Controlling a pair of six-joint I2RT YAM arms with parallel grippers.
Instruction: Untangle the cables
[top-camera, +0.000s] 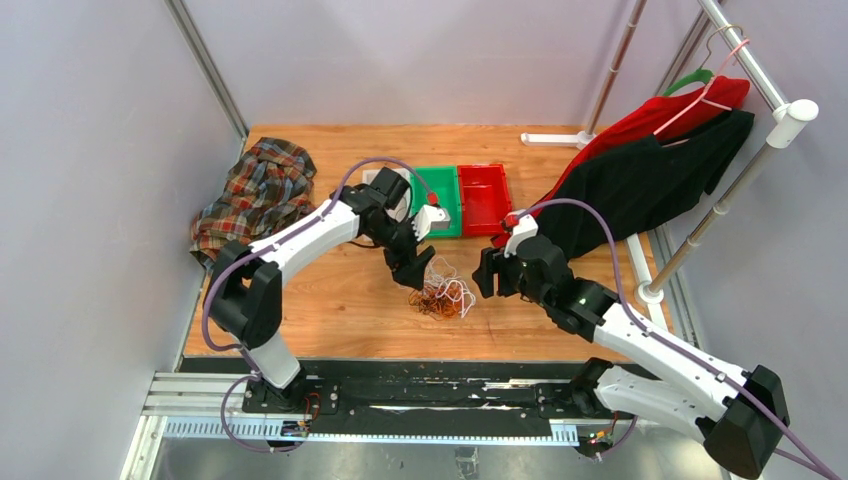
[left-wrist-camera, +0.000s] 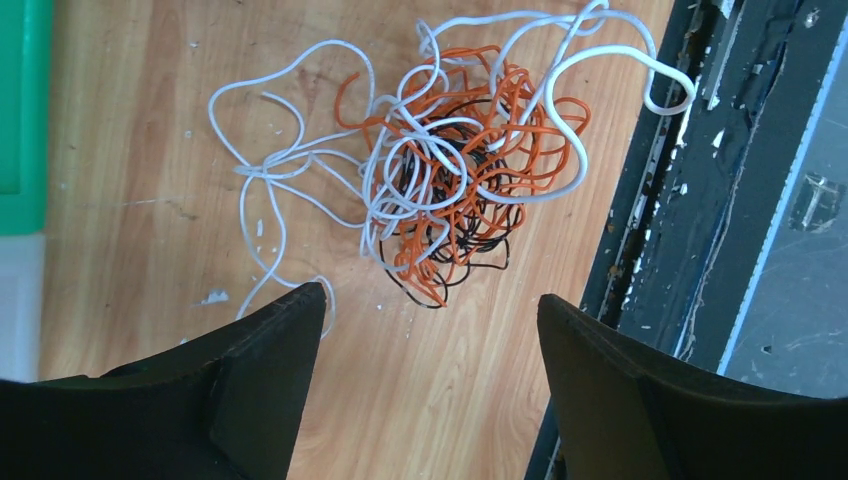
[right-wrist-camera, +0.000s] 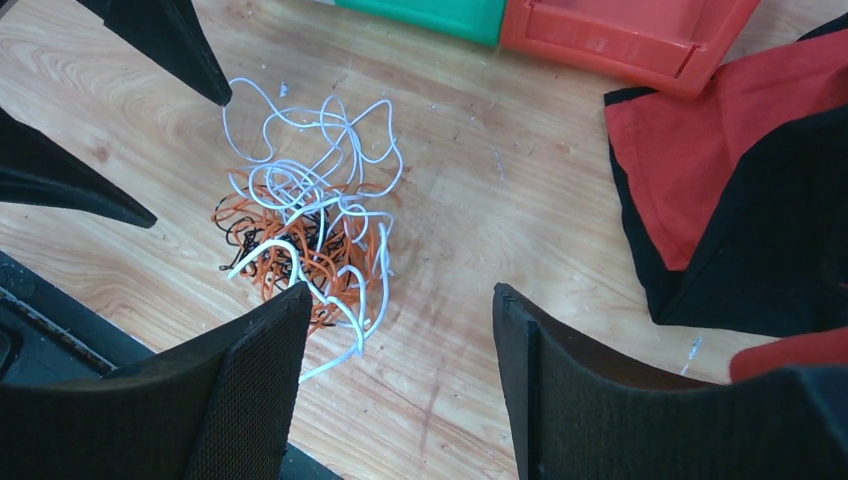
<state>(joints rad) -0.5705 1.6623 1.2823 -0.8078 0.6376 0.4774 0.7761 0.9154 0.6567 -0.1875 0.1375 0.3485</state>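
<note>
The cables (left-wrist-camera: 455, 175) are coated in smooth, faintly glossy plastic. The table (left-wrist-camera: 130, 130) is surfaced in grained, scuffed wood, and the red bin (right-wrist-camera: 620, 35) is moulded from shiny plastic.

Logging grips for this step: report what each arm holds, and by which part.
Nothing is held. The left gripper and the right gripper both hang with jaws open and empty near the cables, which lie in a tangle on the table.

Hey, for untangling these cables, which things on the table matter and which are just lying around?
For the job: cables, a white, orange and black heap; left fingers and right fingers, both sets open near it.
Lying about: plaid shirt; green bin; red bin; red garment; black garment.
</note>
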